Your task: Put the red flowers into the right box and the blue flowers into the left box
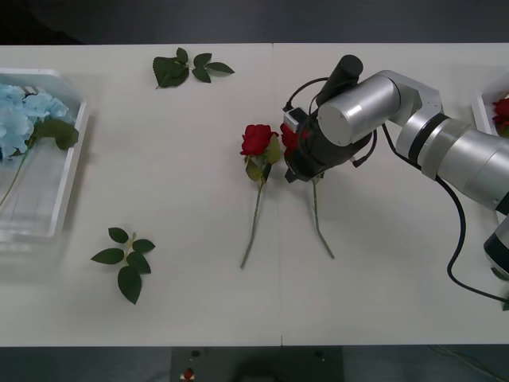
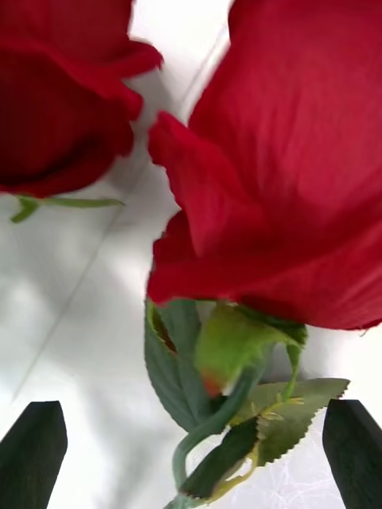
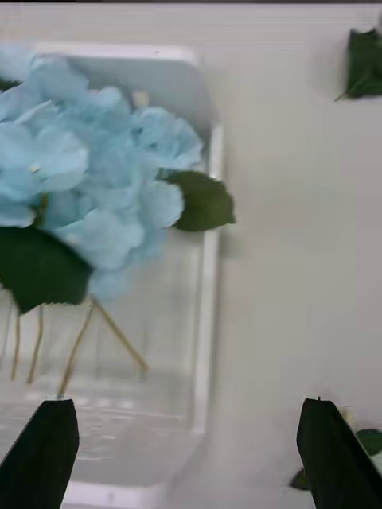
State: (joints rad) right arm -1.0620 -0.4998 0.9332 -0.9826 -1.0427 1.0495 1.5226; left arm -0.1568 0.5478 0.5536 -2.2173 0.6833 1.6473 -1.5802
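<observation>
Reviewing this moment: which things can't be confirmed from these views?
- Front view: the right end effector is hidden under its own wrist, so contact with the red flower can't be judged.
- Front view: the right box is cut off by the edge; its contents are mostly out of frame.
- Left wrist view: the blue flowers in the left box blur together; their count is unclear.

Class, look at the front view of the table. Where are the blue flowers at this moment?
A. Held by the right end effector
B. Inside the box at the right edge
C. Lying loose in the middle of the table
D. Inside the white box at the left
D: the blue flowers lie inside the left box, while the right end effector is at a red flower mid-table.
</observation>
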